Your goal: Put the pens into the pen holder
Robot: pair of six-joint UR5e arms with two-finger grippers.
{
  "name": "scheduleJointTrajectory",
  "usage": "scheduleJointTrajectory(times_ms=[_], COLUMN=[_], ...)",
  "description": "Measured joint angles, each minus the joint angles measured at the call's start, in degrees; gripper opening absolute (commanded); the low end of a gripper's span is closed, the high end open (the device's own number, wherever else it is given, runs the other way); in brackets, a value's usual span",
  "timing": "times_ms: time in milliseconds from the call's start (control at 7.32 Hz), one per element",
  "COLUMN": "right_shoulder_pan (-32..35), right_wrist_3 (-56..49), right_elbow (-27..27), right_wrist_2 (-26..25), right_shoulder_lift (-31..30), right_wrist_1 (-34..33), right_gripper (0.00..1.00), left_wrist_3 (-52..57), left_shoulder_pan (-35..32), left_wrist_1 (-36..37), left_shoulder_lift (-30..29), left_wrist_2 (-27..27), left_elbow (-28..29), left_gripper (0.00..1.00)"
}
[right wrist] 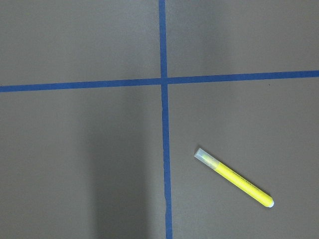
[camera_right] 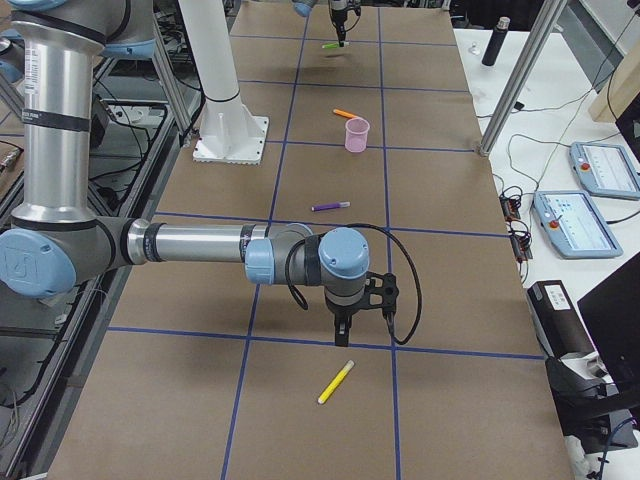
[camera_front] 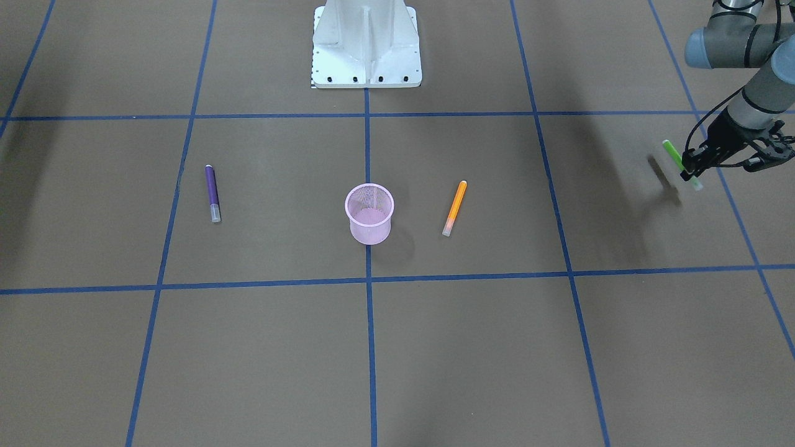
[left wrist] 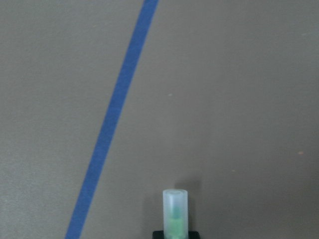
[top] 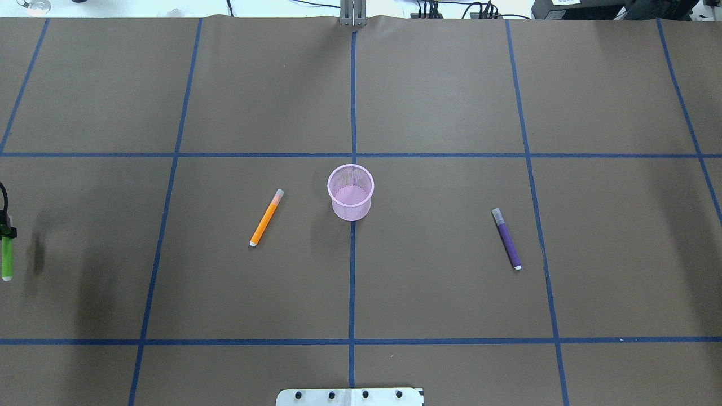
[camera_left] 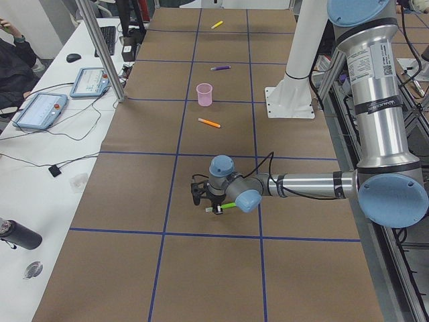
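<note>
The pink mesh pen holder [camera_front: 370, 231] stands upright at the table's middle [top: 351, 210], with no pen showing inside it. An orange pen [camera_front: 455, 207] lies beside it on my left side, and a purple pen [camera_front: 212, 192] lies further off on my right side. My left gripper [camera_front: 688, 171] is shut on a green pen [camera_front: 672, 153] and holds it above the table at the far left edge [top: 7, 259]; its pale cap shows in the left wrist view [left wrist: 175, 204]. A yellow pen [right wrist: 234, 178] lies under my right gripper [camera_right: 343, 330]; that gripper is open.
The white robot base [camera_front: 366, 43] stands at the table's near middle edge. Blue tape lines grid the brown table. Side benches hold tablets [camera_left: 40, 111] [camera_right: 585, 165] and a black bottle [camera_left: 20, 235].
</note>
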Motion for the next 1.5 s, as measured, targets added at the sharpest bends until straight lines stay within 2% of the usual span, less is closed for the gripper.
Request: scheduleJointTrajectory(times_ms=[273, 683, 1094, 1367, 1504], right_shoulder_pan=[0.0, -0.38, -4.33, -6.31, -6.66], right_wrist_3=[0.02, -1.64, -12.49, -21.29, -27.0], right_elbow=[-0.87, -3.91, -14.68, -20.87, -23.79], right_wrist_2=[0.1, -0.05, -2.08, -4.27, -4.49], right_shoulder_lift=[-0.17, 0.22, 1.55, 3.74, 5.14], right_wrist_1=[0.2, 2.01, 16.92, 21.04, 21.49], right_gripper=[1.0, 1.0, 1.0, 0.99, 0.99], left_wrist_3=[1.11, 0.18, 0.12, 0.39, 0.53], left_shoulder_pan=[-0.27, -0.3, 2.83, 10.17, 12.4], left_wrist_1=[0.41, 7.37, 8.99, 9.02, 8.93], left_shoulder_lift=[-5.4, -21.36, -33.8, -38.7, -40.96], left_wrist_2=[6.47, 14.71, 22.15, 31.95, 35.0], left_elbow=[-5.86, -11.61, -12.11, -11.02, -9.85], left_gripper=[0.0, 0.0, 0.0, 0.0, 0.0])
